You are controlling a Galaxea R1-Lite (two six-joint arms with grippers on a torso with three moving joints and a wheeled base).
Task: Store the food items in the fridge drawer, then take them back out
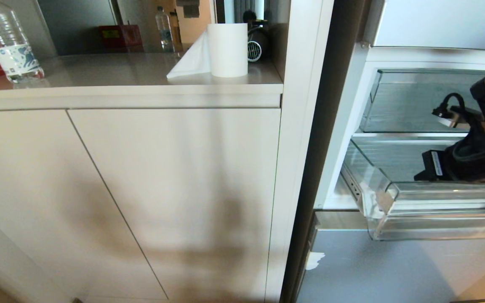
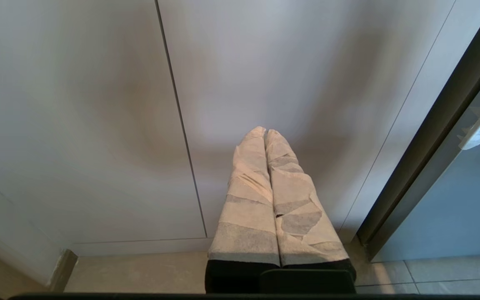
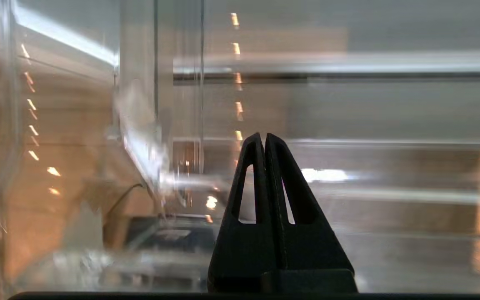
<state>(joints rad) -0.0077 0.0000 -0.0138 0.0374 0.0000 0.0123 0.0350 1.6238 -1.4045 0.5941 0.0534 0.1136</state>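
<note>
At the right edge of the head view, the fridge drawer (image 1: pixel 398 202) is standing pulled out, a clear bin with tape on its front corner; no food is showing inside. Over it the right arm is reaching into the fridge, the right gripper (image 3: pixel 264 139) pressed shut and holding nothing. Low before the cabinet doors (image 1: pixel 175 189), the left gripper (image 2: pixel 265 132) is hanging closed, empty. On the counter (image 1: pixel 99 73) a paper towel roll (image 1: pixel 227 49) and a water bottle (image 1: pixel 9 40) are standing.

No text is legible; the bottle (image 1: pixel 9 42) label is unreadable.
</note>
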